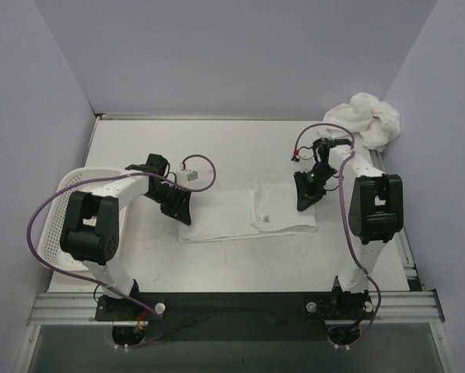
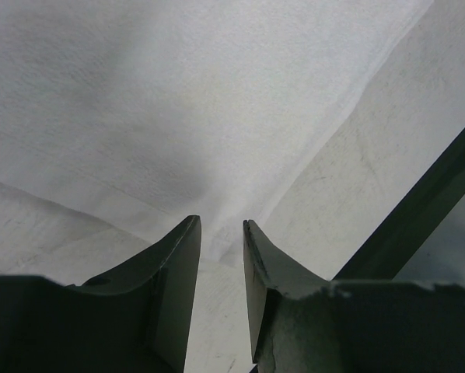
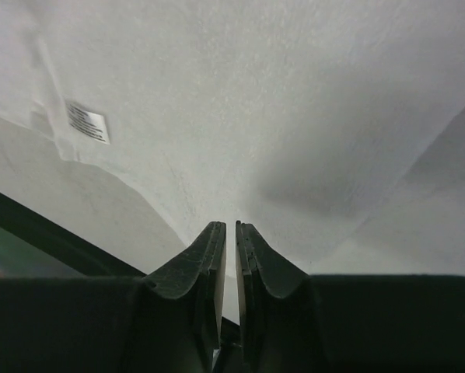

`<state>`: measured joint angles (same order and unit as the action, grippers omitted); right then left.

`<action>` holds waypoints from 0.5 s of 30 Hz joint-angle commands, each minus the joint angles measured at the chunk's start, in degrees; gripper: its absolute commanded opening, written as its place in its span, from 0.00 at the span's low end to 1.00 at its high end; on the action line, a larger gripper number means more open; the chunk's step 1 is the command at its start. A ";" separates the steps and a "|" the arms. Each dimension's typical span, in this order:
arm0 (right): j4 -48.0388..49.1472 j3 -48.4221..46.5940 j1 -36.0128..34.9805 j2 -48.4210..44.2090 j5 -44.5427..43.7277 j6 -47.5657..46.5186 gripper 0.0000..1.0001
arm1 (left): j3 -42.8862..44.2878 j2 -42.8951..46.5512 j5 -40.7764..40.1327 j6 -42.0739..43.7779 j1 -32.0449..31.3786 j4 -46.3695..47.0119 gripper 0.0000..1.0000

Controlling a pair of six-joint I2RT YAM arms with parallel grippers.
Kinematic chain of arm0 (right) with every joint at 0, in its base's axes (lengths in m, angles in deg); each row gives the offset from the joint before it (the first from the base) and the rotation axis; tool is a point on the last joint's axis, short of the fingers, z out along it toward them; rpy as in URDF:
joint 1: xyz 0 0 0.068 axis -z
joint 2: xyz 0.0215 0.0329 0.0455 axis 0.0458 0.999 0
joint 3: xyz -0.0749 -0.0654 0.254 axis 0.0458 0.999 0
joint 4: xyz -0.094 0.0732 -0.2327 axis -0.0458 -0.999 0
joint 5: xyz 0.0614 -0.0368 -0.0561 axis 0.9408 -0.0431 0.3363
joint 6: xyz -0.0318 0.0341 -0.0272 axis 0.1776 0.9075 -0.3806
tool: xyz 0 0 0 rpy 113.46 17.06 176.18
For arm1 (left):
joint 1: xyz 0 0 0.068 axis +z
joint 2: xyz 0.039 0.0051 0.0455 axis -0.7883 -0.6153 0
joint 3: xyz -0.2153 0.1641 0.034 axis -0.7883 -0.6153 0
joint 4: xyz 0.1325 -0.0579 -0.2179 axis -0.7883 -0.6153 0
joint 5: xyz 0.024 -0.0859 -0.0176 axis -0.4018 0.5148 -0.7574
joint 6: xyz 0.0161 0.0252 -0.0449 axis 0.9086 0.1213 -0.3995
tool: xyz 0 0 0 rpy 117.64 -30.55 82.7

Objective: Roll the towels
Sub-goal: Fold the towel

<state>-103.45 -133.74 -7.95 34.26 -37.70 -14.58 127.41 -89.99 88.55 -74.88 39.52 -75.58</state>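
A white towel lies folded flat in the middle of the table, with a small label near its right part. My left gripper is down at the towel's left end. In the left wrist view its jaws stand a little apart, with the towel's corner reaching just to the fingertips. My right gripper is down at the towel's right end. In the right wrist view its jaws are nearly closed above the towel's corner, and the label shows at the upper left.
A heap of crumpled white towels lies at the back right corner. A white perforated basket stands at the left edge, behind the left arm. Purple cables loop beside both arms. Walls close in the table at the back and sides.
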 commanded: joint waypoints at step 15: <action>-1.52 9.60 -0.66 4.30 -10.00 -2.40 0.23 | 7.32 -11.95 -4.81 -3.16 -1.72 2.51 0.35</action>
<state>-104.30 -125.74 -9.04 39.88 -42.00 -15.93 132.75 -100.24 85.53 -77.79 38.62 -75.29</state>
